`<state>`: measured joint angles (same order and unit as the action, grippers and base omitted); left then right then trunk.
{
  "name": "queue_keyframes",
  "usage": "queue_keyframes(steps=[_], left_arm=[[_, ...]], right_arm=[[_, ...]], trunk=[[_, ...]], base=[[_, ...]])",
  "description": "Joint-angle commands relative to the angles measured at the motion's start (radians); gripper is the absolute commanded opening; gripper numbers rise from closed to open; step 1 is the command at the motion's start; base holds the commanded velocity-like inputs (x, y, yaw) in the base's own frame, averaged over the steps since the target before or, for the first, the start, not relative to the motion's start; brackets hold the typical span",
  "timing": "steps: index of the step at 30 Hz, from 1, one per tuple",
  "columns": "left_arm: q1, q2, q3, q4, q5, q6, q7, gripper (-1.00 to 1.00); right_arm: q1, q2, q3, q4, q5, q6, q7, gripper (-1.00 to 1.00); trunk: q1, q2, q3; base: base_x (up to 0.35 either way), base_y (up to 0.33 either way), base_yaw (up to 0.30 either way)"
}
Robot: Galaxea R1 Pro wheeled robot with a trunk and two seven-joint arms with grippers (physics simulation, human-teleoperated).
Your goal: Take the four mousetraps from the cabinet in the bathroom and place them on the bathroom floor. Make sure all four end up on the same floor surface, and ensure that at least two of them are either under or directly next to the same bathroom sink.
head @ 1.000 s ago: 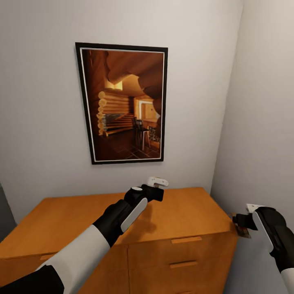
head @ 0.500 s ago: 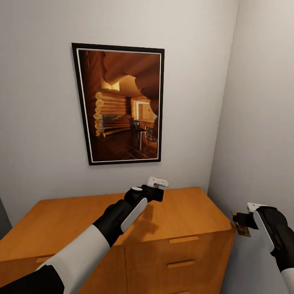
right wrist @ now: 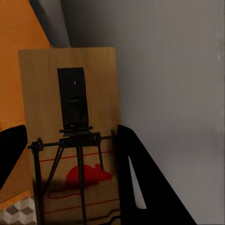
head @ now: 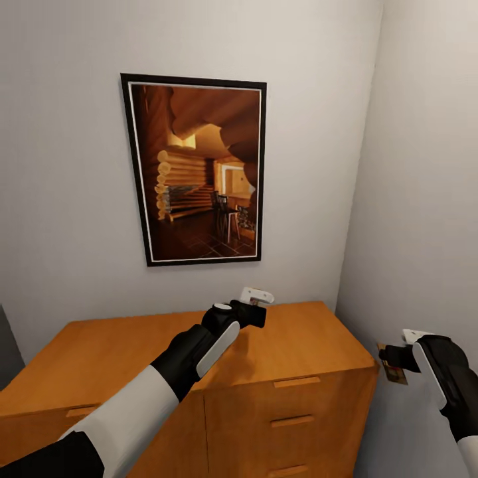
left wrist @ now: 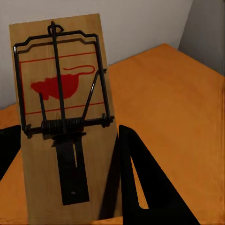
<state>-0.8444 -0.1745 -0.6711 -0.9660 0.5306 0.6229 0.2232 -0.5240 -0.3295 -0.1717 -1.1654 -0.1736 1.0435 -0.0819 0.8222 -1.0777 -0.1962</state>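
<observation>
Mousetrap one (left wrist: 63,126), tan wood with a red mouse print, sits clamped in my left gripper (head: 255,300) above the cabinet (head: 99,352). My right gripper (head: 397,359) holds another mousetrap (head: 394,372), half hidden, near the right wall.

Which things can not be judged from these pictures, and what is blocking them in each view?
- Cabinet inside: head view, shut drawer fronts hide it, so any remaining mousetraps stay unseen.
- Bathroom floor: right wrist view, one tiled corner visible; the trap covers the rest.
- Left pincer: head view, the wrist hides its trap.
- Trap in the right pincer: head view, too small for detail.
</observation>
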Motion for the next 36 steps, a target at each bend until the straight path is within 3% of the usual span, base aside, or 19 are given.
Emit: queue_keyframes(steps=[1,28,36], left_arm=[[-0.001,0.000,-0.001,-0.001,0.006,0.004,0.007,-1.00],[-0.001,0.000,-0.001,0.000,0.008,0.009,0.008,-1.00],[-0.001,0.000,-0.001,0.008,0.011,0.042,0.007,-1.00]], right_arm=[[-0.001,0.000,0.000,0.000,-0.010,0.004,-0.009,-1.00],[-0.001,0.001,0.000,0.013,-0.011,0.004,-0.004,-1.00],[-0.001,0.013,0.001,0.023,-0.015,-0.011,-0.005,-1.00]], trunk=[[-0.001,-0.001,-0.002],[-0.001,-0.001,-0.002],[-0.001,-0.001,-0.002]], base=[[-0.330,0.000,0.000],[-0.337,0.000,0.000],[-0.342,0.000,0.000]])
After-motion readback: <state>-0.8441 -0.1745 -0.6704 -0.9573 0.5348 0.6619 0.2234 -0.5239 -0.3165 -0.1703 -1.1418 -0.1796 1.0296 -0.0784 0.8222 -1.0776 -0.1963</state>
